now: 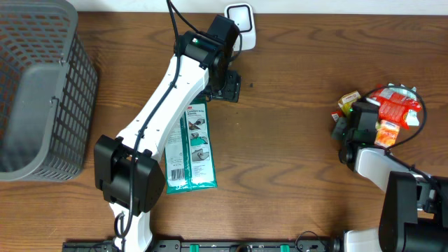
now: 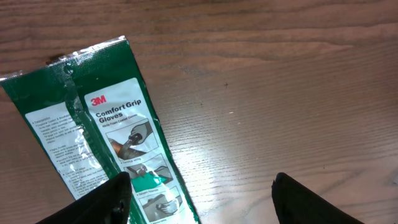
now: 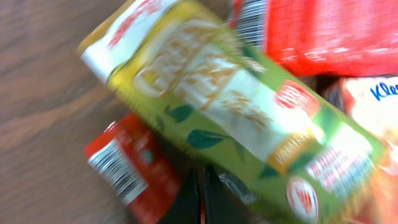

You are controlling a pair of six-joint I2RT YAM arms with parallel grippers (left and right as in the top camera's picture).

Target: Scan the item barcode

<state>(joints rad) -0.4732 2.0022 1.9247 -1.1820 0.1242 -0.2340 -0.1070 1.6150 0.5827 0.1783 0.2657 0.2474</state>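
Reaching diagonally over the glove pack [image 1: 192, 150] on the tabletop, the left arm sets the left end effector [image 2: 202, 202] just past the pack's far end, jaws wide and empty, short of the scanner [image 1: 239, 17]. Well right of the pack, the right arm bends low at a pile of goods [image 1: 392, 108]. Its blurred wrist view shows what overhead hides: the right end effector [image 3: 202, 196] pinched together above a green tea box [image 3: 236, 118], with a barcoded red packet [image 3: 124, 168] alongside.
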